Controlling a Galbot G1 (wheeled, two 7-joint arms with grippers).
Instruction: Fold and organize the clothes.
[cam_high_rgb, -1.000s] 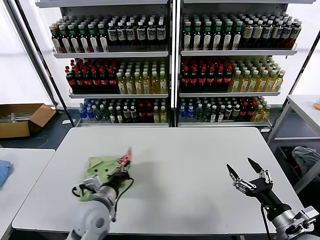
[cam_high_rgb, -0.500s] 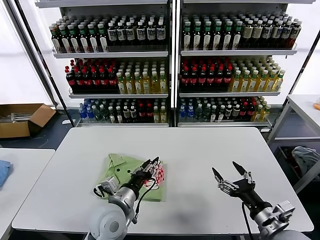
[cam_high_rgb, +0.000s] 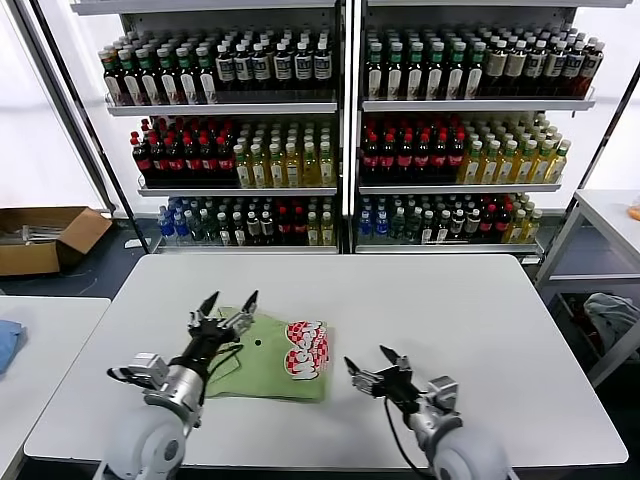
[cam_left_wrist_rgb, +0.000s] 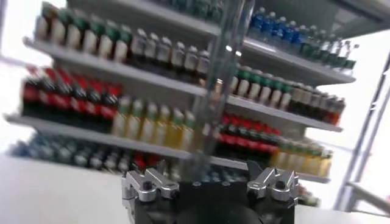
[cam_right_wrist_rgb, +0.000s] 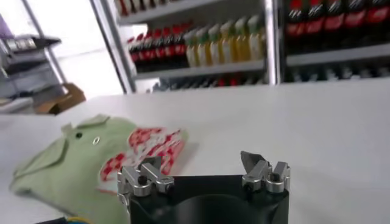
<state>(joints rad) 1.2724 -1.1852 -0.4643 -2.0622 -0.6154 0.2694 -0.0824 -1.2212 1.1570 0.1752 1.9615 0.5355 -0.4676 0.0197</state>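
Lying folded, one green polo shirt (cam_high_rgb: 262, 345) on table (cam_high_rgb: 420, 300), two grippers, left (cam_high_rgb: 226, 304), right (cam_high_rgb: 368, 362), fingers released.

I see a white table (cam_high_rgb: 480, 300) in front of shelves (cam_high_rgb: 340, 105) stocked with rows of bottles (cam_high_rgb: 250, 165). A cardboard box (cam_high_rgb: 45, 238) sits on the floor at left, near a blue cloth (cam_high_rgb: 6, 342).

Soft cloth shirt (cam_high_rgb: 262, 348), smooth matt table (cam_high_rgb: 420, 300)

Left pincer (cam_left_wrist_rgb: 210, 184) with jaws spread, empty, facing shelves (cam_left_wrist_rgb: 183, 79) of bottles (cam_left_wrist_rgb: 152, 128), blurred
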